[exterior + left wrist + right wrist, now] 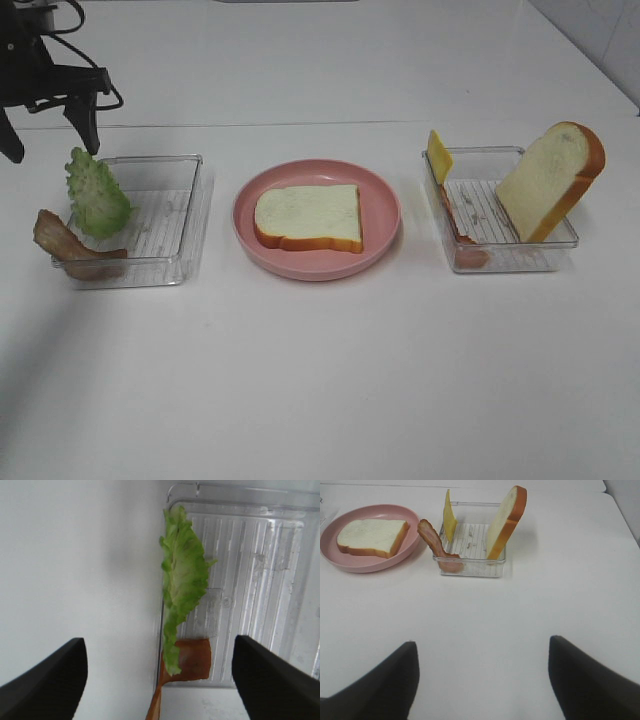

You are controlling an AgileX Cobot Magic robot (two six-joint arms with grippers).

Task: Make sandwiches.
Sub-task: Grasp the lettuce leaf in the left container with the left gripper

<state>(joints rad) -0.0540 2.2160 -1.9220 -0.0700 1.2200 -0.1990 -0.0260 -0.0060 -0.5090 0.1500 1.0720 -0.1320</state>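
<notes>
A white bread slice with orange-brown crust lies flat on the pink plate at the centre. In the left clear tray a ruffled green lettuce leaf stands against the wall and a bacon strip hangs over the rim. The right tray holds a leaning bread slice, a yellow cheese slice and a bacon strip. My left gripper is open and empty, above and behind the lettuce. My right gripper is open and empty, well short of the right tray.
The white table carries only the two trays and the plate. The table's back edge runs behind the trays. My right arm is out of the exterior view.
</notes>
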